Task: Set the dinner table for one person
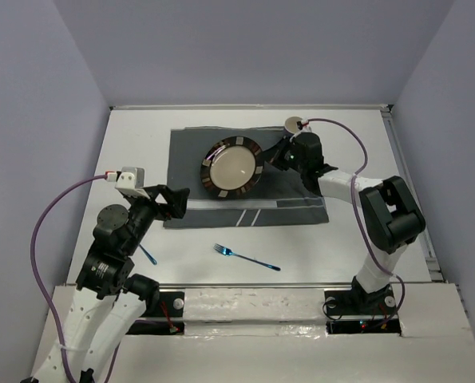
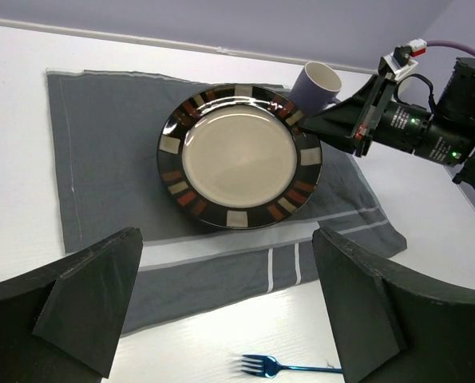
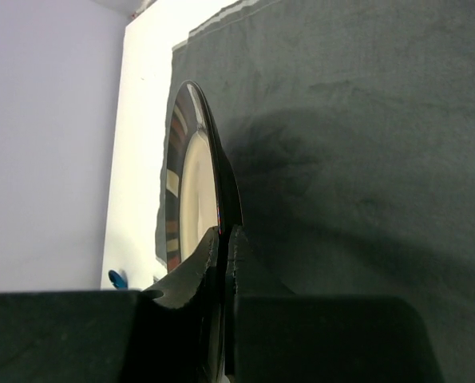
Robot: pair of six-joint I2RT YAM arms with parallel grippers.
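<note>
A round plate (image 1: 231, 167) with a cream centre and a dark patterned rim is held over the grey striped placemat (image 1: 189, 152) on the white dinner table (image 1: 341, 239). My right gripper (image 1: 271, 159) is shut on the plate's right rim. In the right wrist view the fingers (image 3: 189, 275) pinch the rim of the plate (image 3: 193, 175), seen edge-on. The plate is lifted. My left gripper (image 1: 177, 202) is open and empty at the placemat's near left corner. Its wrist view shows the plate (image 2: 239, 155) beyond its gripper (image 2: 229, 275). A blue fork (image 1: 245, 257) lies on the table in front.
A pale mug (image 1: 294, 124) stands at the placemat's far right corner, close behind the right gripper; it shows in the left wrist view (image 2: 317, 84). A second blue utensil (image 1: 147, 254) lies by the left arm. The fork's head shows in the left wrist view (image 2: 261, 366).
</note>
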